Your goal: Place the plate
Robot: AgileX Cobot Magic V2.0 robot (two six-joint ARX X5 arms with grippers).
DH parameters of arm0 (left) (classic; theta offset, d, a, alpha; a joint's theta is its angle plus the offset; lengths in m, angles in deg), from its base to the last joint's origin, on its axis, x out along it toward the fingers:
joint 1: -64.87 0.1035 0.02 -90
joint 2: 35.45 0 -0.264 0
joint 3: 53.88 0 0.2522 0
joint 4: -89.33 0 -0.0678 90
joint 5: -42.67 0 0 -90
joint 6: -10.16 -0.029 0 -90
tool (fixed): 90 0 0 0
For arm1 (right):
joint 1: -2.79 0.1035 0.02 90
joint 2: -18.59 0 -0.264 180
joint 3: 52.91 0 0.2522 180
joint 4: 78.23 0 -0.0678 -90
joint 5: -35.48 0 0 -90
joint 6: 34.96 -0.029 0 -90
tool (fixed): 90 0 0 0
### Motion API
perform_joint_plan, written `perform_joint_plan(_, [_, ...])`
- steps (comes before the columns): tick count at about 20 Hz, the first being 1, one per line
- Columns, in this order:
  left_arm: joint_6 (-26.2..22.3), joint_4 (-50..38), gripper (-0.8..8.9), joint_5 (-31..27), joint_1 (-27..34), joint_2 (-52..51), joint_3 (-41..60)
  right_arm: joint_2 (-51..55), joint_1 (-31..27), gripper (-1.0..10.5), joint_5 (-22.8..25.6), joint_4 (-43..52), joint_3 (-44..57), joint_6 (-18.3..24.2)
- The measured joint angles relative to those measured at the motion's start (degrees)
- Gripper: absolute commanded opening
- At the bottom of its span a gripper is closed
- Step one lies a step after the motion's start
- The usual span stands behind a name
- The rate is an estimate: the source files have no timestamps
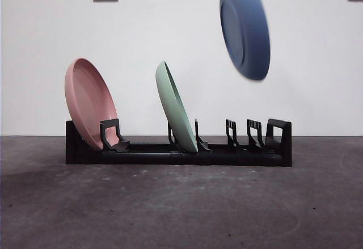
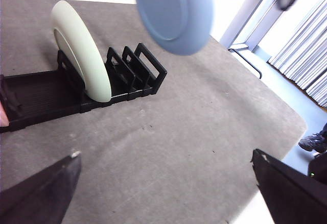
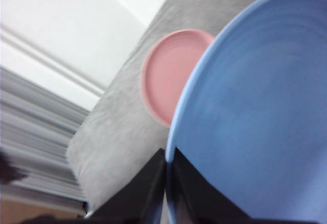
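I carry the blue plate clamped in my right gripper above the rack, left gripper jaws apart; next, lower it into a free slot.

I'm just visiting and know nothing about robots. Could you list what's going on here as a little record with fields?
Held item: blue plate, in the air above the rack's free slots
Holder: right gripper, shut on the plate's rim
Other arm: left gripper, open, waiting over the table
Rack: black dish rack on the grey table
Already racked: pink plate, green plate, both leaning
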Motion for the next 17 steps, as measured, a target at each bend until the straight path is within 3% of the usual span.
perform_joint_plan(12, [-1.36,-0.04,5.31,-2.58,0.00,0.50,0.00,10.23,13.90,0.1,9.94,-19.69,-0.13,13.05])
perform_joint_plan(17, [-1.51,-0.04,5.31,-2.60,0.00,1.49,0.00,11.13,23.21,0.1,19.89,-26.21,-0.13,17.35])
